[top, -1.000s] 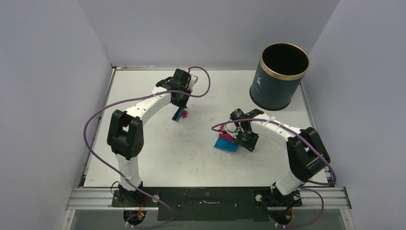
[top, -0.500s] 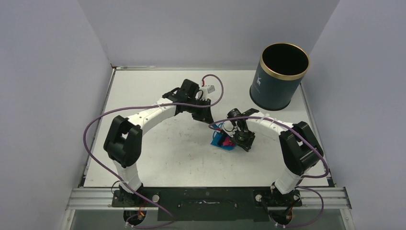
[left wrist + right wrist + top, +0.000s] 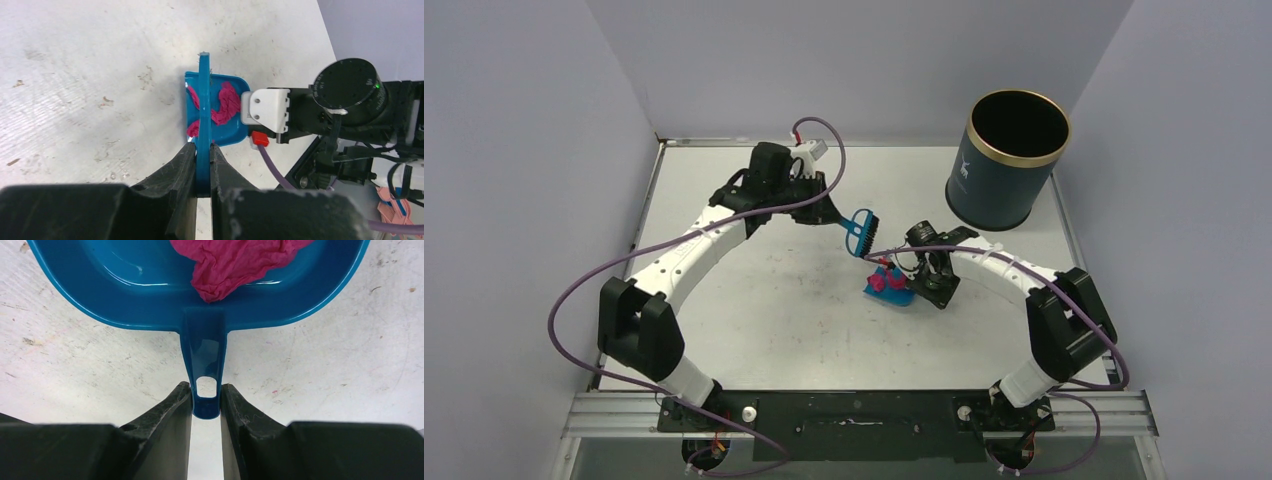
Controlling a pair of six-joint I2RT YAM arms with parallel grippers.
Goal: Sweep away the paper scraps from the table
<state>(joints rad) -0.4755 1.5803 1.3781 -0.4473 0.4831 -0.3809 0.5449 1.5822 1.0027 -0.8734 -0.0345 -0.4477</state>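
Off-white table (image 3: 774, 320) under dustpan (image 3: 100, 285), paper scraps (image 3: 235, 265) sitting inside; right gripper (image 3: 206, 402) pinching handle (image 3: 205, 355), left gripper (image 3: 202, 148) clamping brush (image 3: 861, 232); needing level lift toward bin (image 3: 999, 190).

right wrist: dustpan (image 3: 125, 295) front cut off by top edge, paper scraps (image 3: 232, 262) cropped too; left wrist: brush (image 3: 203, 110) seen edge-on, bristles not visible, blocks mid-pan; top: scraps too small to count; right hand (image 3: 206, 402) fingers not resolvable there
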